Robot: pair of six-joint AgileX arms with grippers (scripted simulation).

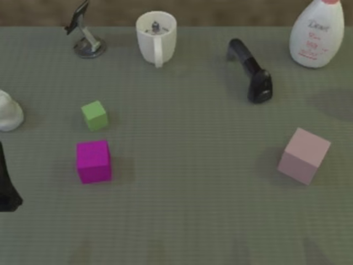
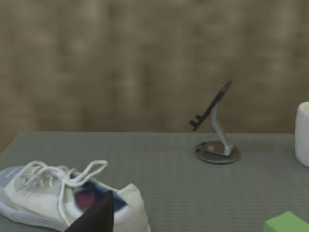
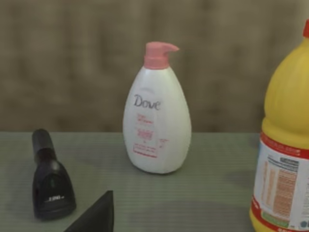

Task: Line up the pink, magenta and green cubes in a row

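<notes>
Cubes sit apart on the grey table [image 1: 198,210]: the green cube [image 1: 94,115] lies at the left side, turned slightly off square to the table edges, with the magenta cube [image 1: 94,161] just below it in the top view, near but not touching and almost square-on. The pink cube [image 1: 304,155] rests well away on the right side, rotated so a corner points toward the lower right. Being cubes, none has a long axis. The top view alone shows all three, plus a white mug [image 1: 156,37], a phone stand [image 1: 84,34], a black scanner [image 1: 251,70] and a Dove bottle [image 1: 317,34]. The left wrist view adds a white sneaker [image 2: 53,198] and a corner of the green cube; the right wrist view adds a yellow bottle [image 3: 282,145]. Only a dark fingertip [image 2: 96,216] shows for the left gripper and another fingertip [image 3: 96,216] for the right gripper, so I cannot tell how either stands; neither touches a cube.
</notes>
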